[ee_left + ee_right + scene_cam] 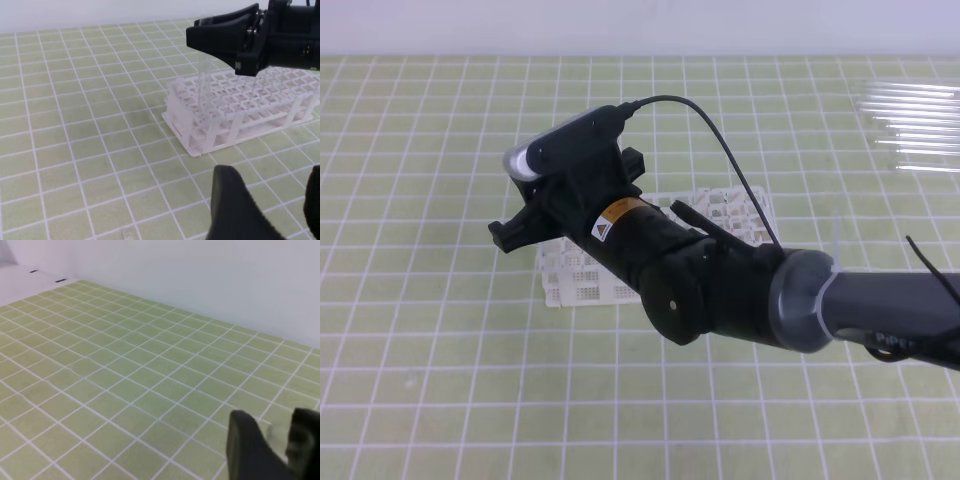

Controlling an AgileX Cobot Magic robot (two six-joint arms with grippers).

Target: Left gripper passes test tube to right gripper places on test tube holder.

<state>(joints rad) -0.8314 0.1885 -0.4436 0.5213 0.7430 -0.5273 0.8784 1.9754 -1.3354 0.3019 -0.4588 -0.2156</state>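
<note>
Placing step: our right gripper holds the test tube upright over the test tube holder
Next, release straight below it; left gripper spread, empty

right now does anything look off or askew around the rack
Nothing looks damaged or spilled. The test tube is held roughly upright over the white test tube holder by the right gripper. Spare clear tubes lie on the mat, apart from the rack.

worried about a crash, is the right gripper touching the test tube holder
Apart: left wrist view shows the right gripper hanging above the test tube holder with a clear gap.
</note>
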